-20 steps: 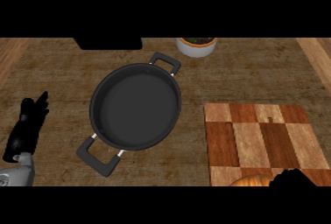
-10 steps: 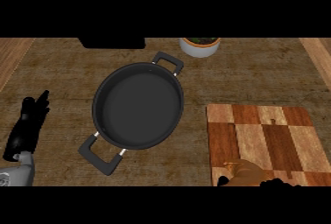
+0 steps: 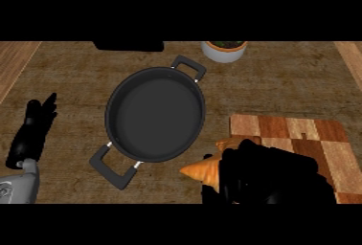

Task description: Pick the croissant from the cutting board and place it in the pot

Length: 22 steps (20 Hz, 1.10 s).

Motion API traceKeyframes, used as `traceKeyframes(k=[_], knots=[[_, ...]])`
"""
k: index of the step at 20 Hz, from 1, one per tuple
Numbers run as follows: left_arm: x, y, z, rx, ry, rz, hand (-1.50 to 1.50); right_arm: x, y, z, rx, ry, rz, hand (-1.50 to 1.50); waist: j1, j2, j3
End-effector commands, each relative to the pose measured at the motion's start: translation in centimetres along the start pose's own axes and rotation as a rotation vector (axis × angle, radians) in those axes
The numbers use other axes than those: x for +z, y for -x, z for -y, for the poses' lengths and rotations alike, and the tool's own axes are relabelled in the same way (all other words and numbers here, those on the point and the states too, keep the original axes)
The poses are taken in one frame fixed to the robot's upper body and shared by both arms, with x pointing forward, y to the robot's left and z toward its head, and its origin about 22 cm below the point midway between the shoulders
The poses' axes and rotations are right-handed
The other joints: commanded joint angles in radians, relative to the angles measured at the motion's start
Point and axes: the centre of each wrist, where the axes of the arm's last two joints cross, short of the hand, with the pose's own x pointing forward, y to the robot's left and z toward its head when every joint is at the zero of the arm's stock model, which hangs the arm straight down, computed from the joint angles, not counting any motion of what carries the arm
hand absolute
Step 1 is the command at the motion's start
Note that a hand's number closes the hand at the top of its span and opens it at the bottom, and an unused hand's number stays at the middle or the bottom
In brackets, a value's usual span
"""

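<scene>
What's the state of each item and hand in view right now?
croissant: held in the right hand, at the cutting board's left edge.
pot: empty, flat on the counter.
cutting board: partly covered by the right hand.
right hand: curled round the croissant.
left hand: open, resting at the left edge.

There is only one view, from up at the robot's head, looking steeply down on the counter (image 3: 71, 72). It faces away from the robot, so the far things, a small potted plant and a dark box (image 3: 129, 45), sit at the top, and the arms come in from the bottom. It is close: the pot (image 3: 154, 115) fills the middle, and the board (image 3: 304, 139) is cut off low on the right.
</scene>
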Motion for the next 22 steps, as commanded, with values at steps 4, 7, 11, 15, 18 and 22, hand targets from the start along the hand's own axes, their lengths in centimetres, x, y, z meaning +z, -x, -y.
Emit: traceKeyframes(k=[4,7,11,15,18,22], knots=[[0.3,-0.1,0.9,-0.015,0.009,0.012,0.0,-5.6,-2.7,-2.7,0.004,-0.146,-0.184,1.5,0.015,0.0,0.002],[0.2,-0.2,1.4,0.011,0.029,0.0,0.0,-8.2,-4.0,-4.1,0.005,-0.201,-0.196,1.5,0.029,0.001,0.002],[-0.3,-1.8,0.4,-0.007,0.01,0.013,0.0,-9.6,-5.1,-7.3,0.016,-0.302,-0.202,1.5,0.02,0.001,0.003],[-0.5,-1.8,0.6,0.0,0.007,0.013,0.0,-10.5,-3.5,-9.7,-0.088,-0.397,-0.341,-1.5,0.024,0.005,0.003],[-0.6,-1.2,2.6,0.007,0.021,0.007,0.0,-12.0,-3.9,-10.9,-0.185,-0.404,-0.326,-1.5,0.022,0.01,0.004],[-0.1,-1.0,2.5,-0.004,0.039,0.041,0.0,-11.2,-3.7,-12.0,-0.368,-0.323,-0.333,-1.5,0.041,0.009,0.004]])
